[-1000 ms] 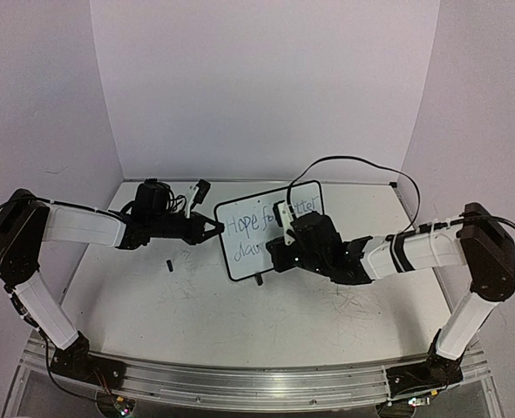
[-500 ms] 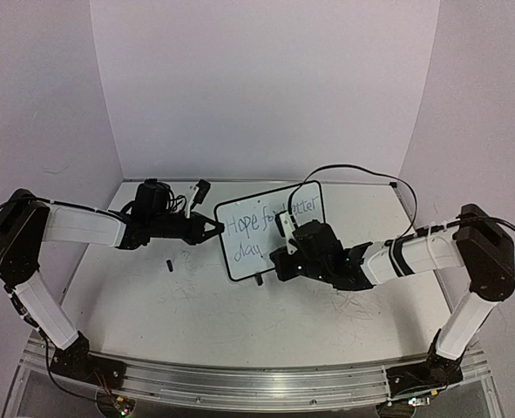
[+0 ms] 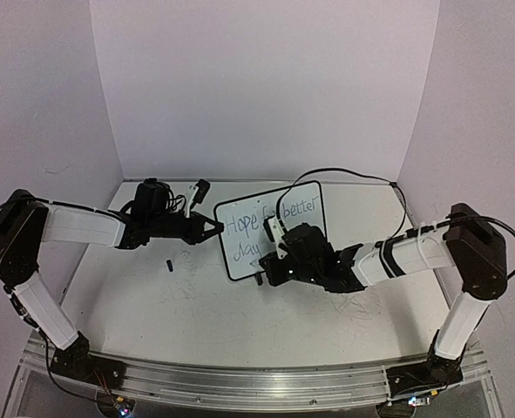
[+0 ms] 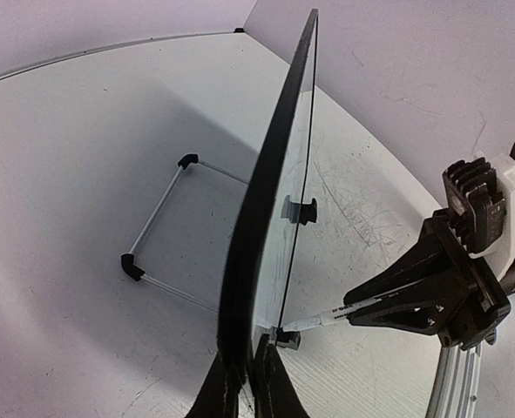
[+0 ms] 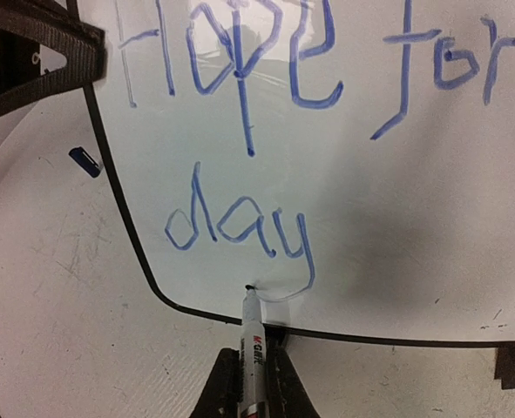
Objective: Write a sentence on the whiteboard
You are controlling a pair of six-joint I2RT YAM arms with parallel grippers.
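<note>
The whiteboard (image 3: 240, 252) stands tilted at mid-table, its thin black frame edge-on in the left wrist view (image 4: 274, 192). My left gripper (image 3: 213, 228) is shut on the board's left edge (image 4: 247, 383). The sentence (image 5: 240, 226) is in blue: "Hope for" on top, "day" below, and "better" (image 3: 299, 211) shows from above. My right gripper (image 5: 253, 383) is shut on a white marker (image 5: 253, 326). The marker's tip touches the whiteboard (image 5: 370, 218) at the end of the y's tail, near the bottom frame. From above, the right gripper (image 3: 274, 259) covers the board's lower middle.
A small blue marker cap (image 5: 84, 161) lies on the scuffed table left of the board, dark from above (image 3: 167, 264). The board's wire stand (image 4: 161, 235) rests behind it. A black foot (image 5: 511, 366) sits under the bottom frame. A black cable (image 3: 353, 174) arcs over the right arm.
My right gripper has slid left and down along the board with the marker, uncovering "better". The left gripper and the board have stayed put.
</note>
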